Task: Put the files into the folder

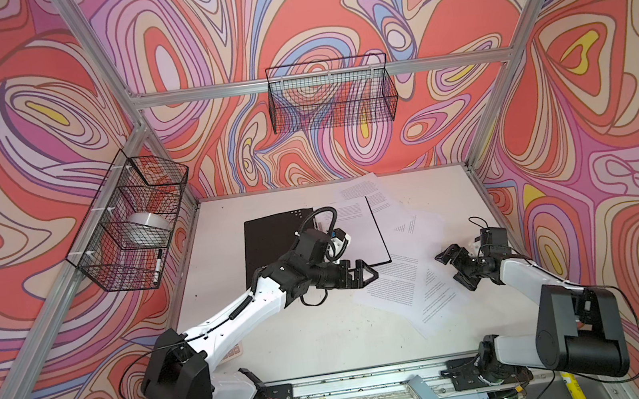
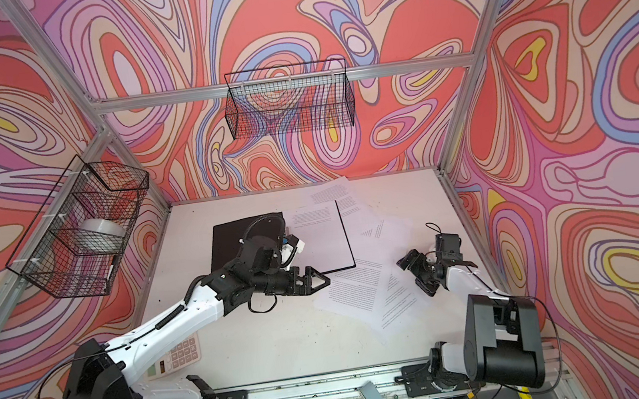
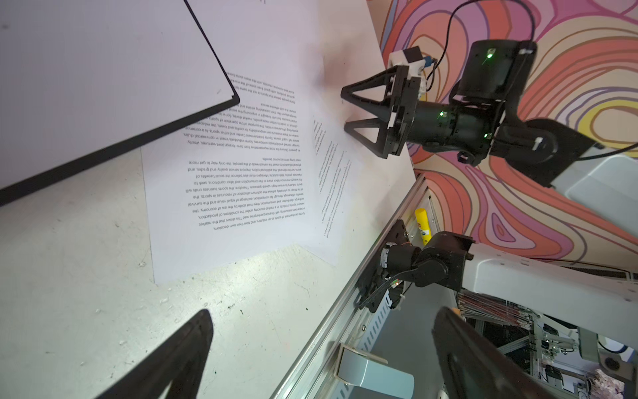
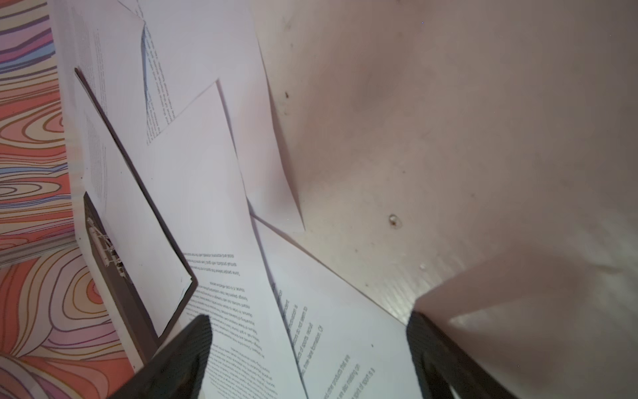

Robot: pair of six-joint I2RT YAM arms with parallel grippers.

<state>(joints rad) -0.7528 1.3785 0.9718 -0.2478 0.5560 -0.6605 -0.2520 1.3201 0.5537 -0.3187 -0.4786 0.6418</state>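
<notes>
Both top views high over the front, looking down on the whole table [image 1: 306,336], left wrist view low, facing the right gripper [image 3: 343,110] across the files [image 3: 224,207], right wrist view close above files and folder [image 4: 127,304]

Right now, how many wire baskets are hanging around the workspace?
2. The back basket hangs high at the rear centre; the left basket hangs along the left side, nearer the front. None seems hidden.

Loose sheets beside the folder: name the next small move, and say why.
Probably lower the right claw onto the nearest loose sheet and drag it toward the open folder. It and the left claw are open and empty; one sheet already lies inside, others overlap right of it.
</notes>
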